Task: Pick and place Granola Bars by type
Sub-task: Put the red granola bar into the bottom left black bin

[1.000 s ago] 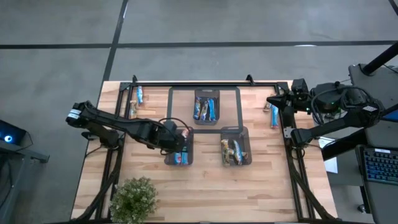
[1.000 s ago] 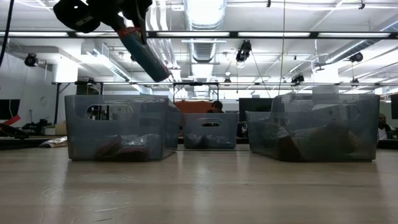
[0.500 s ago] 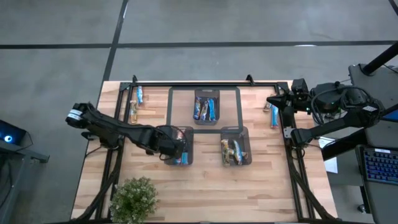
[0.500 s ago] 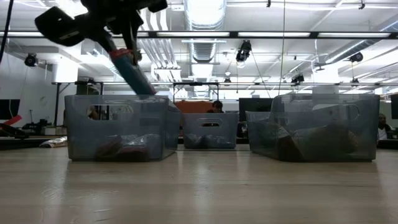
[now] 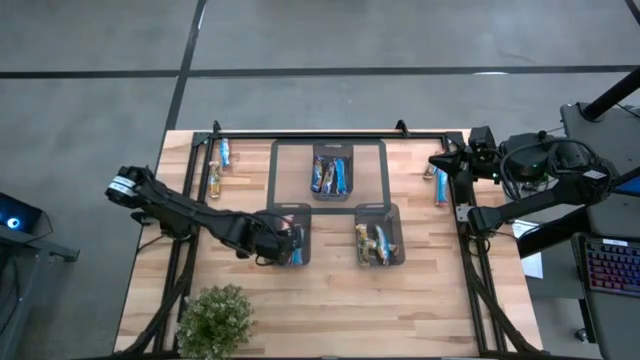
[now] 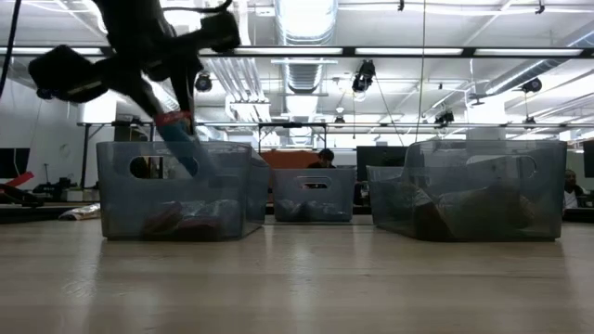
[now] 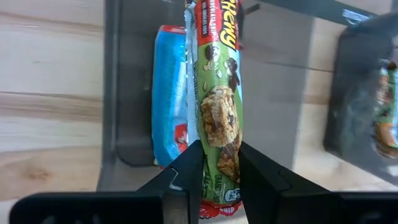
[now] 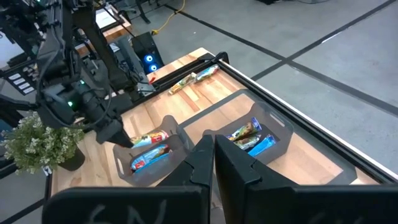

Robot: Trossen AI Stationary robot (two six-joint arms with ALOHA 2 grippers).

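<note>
A granola bar [image 7: 219, 118] with a red-and-green wrapper was clamped endwise in the left gripper [image 7: 214, 163] and angled down into the left bin [image 5: 290, 236], apparently to join its own type, while the closed right gripper [image 8: 212, 155] waited at the table's [image 5: 330, 300] right edge.

The left arm stretches low across the table [image 5: 330, 280] from its left edge, its left gripper [image 7: 216, 163] angled down with fingers [image 7: 189, 171] clamped on a granola bar [image 7: 217, 118]; the right arm waits folded beyond the table's right edge, right gripper [image 8: 213, 152] closed and empty
</note>
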